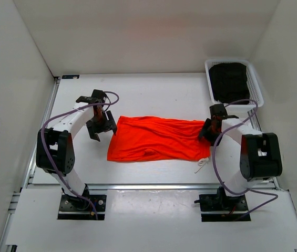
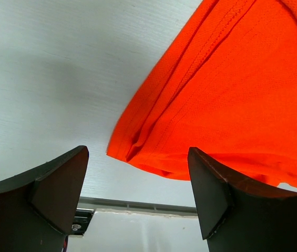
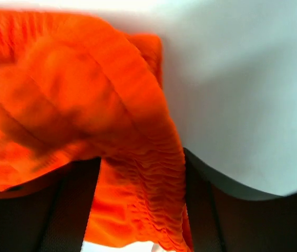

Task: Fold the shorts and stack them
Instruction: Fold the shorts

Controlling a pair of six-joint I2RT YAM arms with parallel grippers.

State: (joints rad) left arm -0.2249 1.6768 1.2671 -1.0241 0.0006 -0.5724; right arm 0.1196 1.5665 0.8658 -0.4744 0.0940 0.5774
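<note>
The orange-red shorts (image 1: pixel 159 139) lie flat and folded in a long band across the middle of the table. The white drawstring (image 1: pixel 202 164) trails off their near right corner. My left gripper (image 1: pixel 103 134) hangs open just above the band's left end. In the left wrist view the hem corner of the shorts (image 2: pixel 232 79) lies beyond the left gripper (image 2: pixel 137 152), and nothing is between its fingers. My right gripper (image 1: pixel 210 131) sits at the right end. There the gathered waistband of the shorts (image 3: pixel 85 94) fills the gap of the right gripper (image 3: pixel 143 178), touching both fingers.
A white basket (image 1: pixel 258 89) stands at the back right with a dark folded cloth (image 1: pixel 229 81) inside. White walls close in the table on three sides. A metal rail (image 1: pixel 153 186) runs along the near edge, just beyond the arm bases.
</note>
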